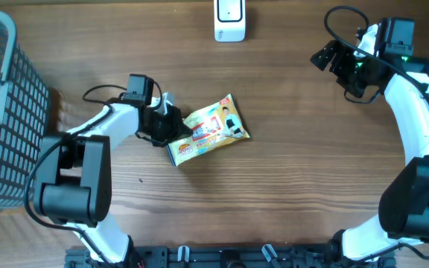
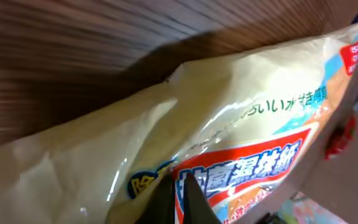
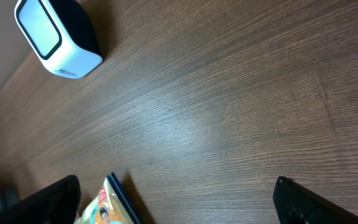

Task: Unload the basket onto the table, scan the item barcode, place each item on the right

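Gripped at its left end by the clenched left fingers, the packet is seen mid surface, long axis rightward; the scanner is set beyond it, far side, and the right fingers are spread, empty.

Inventory:
- Barcode scanner: one.
- Wet wipes packet: one, below the scanner.
- Grey mesh basket: one, far left of the scanner.
- Arms: two, left arm and right arm, flanking the scanner.

Overhead looks straight down; all three views share the packet.
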`<state>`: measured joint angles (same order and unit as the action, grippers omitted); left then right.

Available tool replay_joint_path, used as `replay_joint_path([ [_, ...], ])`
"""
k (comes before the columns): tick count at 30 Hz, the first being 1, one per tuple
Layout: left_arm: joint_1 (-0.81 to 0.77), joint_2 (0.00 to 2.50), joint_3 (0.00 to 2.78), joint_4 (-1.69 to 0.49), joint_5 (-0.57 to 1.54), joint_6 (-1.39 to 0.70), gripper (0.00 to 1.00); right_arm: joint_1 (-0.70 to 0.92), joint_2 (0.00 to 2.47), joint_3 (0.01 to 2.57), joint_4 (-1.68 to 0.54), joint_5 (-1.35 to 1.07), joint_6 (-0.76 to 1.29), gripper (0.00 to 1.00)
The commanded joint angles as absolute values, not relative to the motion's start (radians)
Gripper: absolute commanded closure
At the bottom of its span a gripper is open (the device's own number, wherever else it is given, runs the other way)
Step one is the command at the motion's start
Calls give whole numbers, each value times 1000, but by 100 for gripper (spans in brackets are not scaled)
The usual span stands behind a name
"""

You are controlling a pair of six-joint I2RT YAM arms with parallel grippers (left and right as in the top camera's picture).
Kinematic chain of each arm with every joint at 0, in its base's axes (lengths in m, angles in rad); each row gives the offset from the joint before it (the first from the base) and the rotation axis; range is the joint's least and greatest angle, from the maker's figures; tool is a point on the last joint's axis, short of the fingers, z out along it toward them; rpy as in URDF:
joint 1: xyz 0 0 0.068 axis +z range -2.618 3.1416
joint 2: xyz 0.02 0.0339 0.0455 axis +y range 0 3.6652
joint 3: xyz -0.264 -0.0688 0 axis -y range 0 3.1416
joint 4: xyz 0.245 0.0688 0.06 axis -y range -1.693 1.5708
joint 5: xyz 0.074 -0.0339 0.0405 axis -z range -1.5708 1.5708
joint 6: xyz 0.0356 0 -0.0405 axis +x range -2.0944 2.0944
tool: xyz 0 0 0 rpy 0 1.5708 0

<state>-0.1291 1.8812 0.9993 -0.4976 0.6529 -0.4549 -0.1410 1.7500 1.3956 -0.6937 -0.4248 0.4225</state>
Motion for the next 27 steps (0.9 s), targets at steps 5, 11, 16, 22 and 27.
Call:
replay_joint_path([
  [5,-56,1828,1052,-585,576,-426,96,-137,1744,1394,-691,-418,426,0],
  [11,-55,1673,1100,-577,817,-418,96,-137,1744,1394,-691,-418,426,0],
  [16,-55,1657,1097,-733,445,-401,96,-137,1744,1394,-691,-418,426,0],
  [22,-55,1706,982,-714,204,-461,96,-137,1744,1394,-691,-418,426,0],
  [27,-52,1737,898,-554,203,-460,96,-137,1744,1394,-691,-418,426,0],
])
